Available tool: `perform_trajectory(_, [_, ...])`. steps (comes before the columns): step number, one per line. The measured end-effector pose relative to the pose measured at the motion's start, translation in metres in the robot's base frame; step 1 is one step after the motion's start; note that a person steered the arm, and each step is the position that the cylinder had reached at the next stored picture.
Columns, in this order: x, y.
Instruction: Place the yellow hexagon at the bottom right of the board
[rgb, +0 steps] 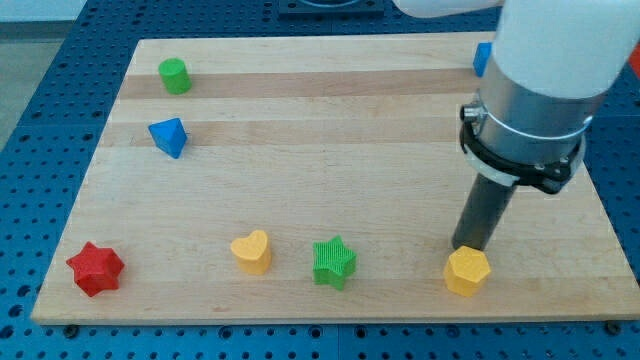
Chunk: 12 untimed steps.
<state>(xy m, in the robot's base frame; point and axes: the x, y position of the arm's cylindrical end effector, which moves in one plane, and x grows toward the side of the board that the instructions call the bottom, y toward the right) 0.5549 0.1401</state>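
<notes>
The yellow hexagon (467, 271) lies near the board's bottom edge, right of centre. My tip (466, 247) rests on the board just above the hexagon, touching or nearly touching its top edge. The dark rod rises from there to the grey and white arm body at the view's upper right.
The wooden board (330, 140) also holds a green star (333, 262), a yellow heart (251, 251), a red star (95, 268), a blue triangular block (168, 136), a green cylinder (174, 76), and a blue block (482, 59) partly hidden behind the arm.
</notes>
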Motion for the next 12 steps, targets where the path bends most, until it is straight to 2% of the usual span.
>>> perform_trajectory(1, [-0.008, -0.007])
perform_trajectory(2, [-0.025, -0.052])
perform_trajectory(3, [0.004, -0.078])
perform_trajectory(4, [0.039, -0.078])
perform_trajectory(5, [0.046, -0.075])
perform_trajectory(10, [0.045, 0.029])
perform_trajectory(11, [0.045, 0.030])
perform_trajectory(12, [0.045, -0.008])
